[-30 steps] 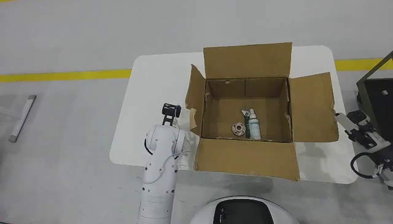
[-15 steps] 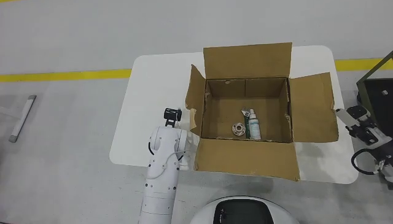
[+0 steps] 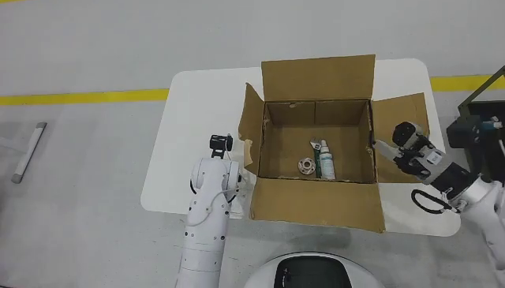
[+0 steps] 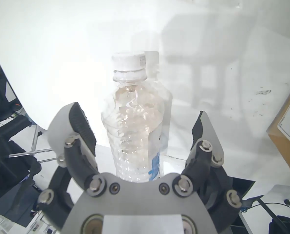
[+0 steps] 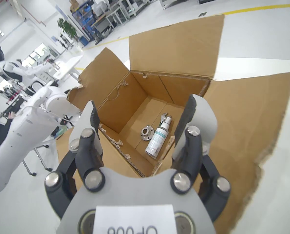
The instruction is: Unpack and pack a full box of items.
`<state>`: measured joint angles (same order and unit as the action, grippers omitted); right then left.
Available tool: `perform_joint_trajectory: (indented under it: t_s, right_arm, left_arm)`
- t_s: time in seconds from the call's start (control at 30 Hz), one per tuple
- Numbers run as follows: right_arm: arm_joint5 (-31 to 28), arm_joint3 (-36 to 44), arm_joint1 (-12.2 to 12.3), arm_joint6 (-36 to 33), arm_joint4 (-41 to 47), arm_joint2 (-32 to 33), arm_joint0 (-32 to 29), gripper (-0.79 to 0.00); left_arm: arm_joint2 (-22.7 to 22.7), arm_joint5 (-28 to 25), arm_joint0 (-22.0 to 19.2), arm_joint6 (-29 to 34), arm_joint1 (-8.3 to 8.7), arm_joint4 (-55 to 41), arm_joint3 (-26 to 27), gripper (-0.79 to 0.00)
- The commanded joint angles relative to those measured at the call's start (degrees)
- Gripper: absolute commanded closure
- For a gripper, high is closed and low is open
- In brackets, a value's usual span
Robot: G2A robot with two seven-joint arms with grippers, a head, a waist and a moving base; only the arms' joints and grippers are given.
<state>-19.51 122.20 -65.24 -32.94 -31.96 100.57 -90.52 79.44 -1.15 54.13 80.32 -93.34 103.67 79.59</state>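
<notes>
An open cardboard box [image 3: 316,203] stands on the white table [image 3: 197,106]. On its floor lie a white spray bottle [image 3: 326,162], a metal flange [image 3: 305,164] and a small wrench [image 3: 315,147]. The right wrist view shows the same spray bottle [image 5: 158,138], flange [image 5: 146,131] and wrench [image 5: 164,116]. My right gripper [image 3: 383,147] hangs open over the box's right flap, empty [image 5: 142,103]. Left of the box, my left gripper [image 3: 220,143] is open around a clear water bottle [image 4: 132,122] lying on its side, with its fingers [image 4: 81,125] apart from it.
The box's four flaps spread outward, and its left flap [image 4: 286,137] lies close to the left gripper. A dark green cart [image 3: 481,122] stands off the table's right end. Bare table lies left of the box and behind the water bottle.
My right arm has swung in from the table's right edge to above the box's right flap. The left gripper has shifted only slightly beside the box.
</notes>
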Motion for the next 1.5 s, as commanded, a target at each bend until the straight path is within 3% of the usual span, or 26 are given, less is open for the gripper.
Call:
perform_joint_trajectory:
  t_s: [0.0, 0.13, 0.63, 0.73, 0.87, 1.03, 1.23, 1.47]
  right_arm:
    - [1.30, -0.75, -0.02, -0.55, -3.83, -3.85, 2.48, 0.000]
    - [2.36, -3.24, -0.15, -1.00, -9.53, -10.22, 6.07, 0.000]
    - [2.50, -3.18, -0.16, -0.56, -9.93, -10.46, 6.06, 0.000]
    - [9.45, -2.50, -0.12, -2.12, -22.08, -12.58, 7.55, 0.000]
    - [18.34, -3.90, -0.97, -3.70, -27.31, -20.34, 12.45, 0.000]
    - [28.10, -10.60, -2.35, -13.14, -36.32, -30.63, 22.09, 0.000]
    - [33.20, -20.68, -4.15, -17.99, -41.58, -38.26, 30.81, 0.000]
    - [34.26, -21.35, -4.35, -17.41, -41.72, -38.58, 31.35, 0.000]
  left_arm:
    - [0.00, 0.15, 0.05, 0.00, 0.05, 0.14, 0.16, -0.785]
    - [0.03, 0.26, 0.15, -0.06, 0.13, 0.18, 0.70, -0.785]
    - [0.24, 1.19, 0.19, 0.74, 0.18, -0.27, 1.59, -0.785]
    - [0.24, 1.19, 0.19, 0.74, 0.18, -0.27, 1.59, -0.785]
    - [0.24, 1.19, 0.19, 0.74, 0.18, -0.27, 1.59, -0.785]
    - [0.24, 1.19, 0.19, 0.74, 0.18, -0.27, 1.59, -0.785]
    - [0.24, 1.19, 0.19, 0.74, 0.18, -0.27, 1.59, -0.785]
    - [0.24, 1.19, 0.19, 0.74, 0.18, -0.27, 1.59, -0.785]
